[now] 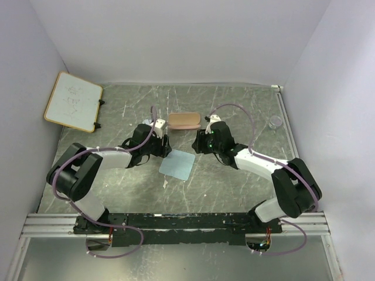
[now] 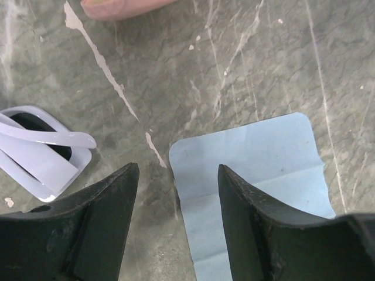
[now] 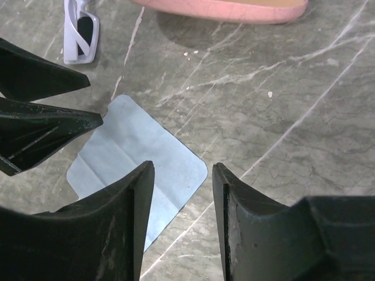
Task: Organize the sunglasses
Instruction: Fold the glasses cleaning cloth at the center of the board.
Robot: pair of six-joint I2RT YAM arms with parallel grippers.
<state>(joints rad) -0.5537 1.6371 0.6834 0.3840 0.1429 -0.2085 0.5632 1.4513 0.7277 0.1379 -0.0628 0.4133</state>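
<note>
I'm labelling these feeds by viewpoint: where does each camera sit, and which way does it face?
Top external: fixed above and behind the bases, looking down on the table; both arms show, left gripper and right gripper near the blue cloth.
Left wrist: on the left arm, looking down between its open fingers at cloth and sunglasses.
Right wrist: on the right arm, looking down between its fingers at the cloth; pink case at top.
Shared: both wrist views show cloth, sunglasses, case.

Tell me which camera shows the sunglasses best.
Left wrist view: the sunglasses lie close and large, folded arms and a dark lens clear, though cut by the left edge. Right wrist shows them small at the top edge. Top external: I cannot make them out.
</note>
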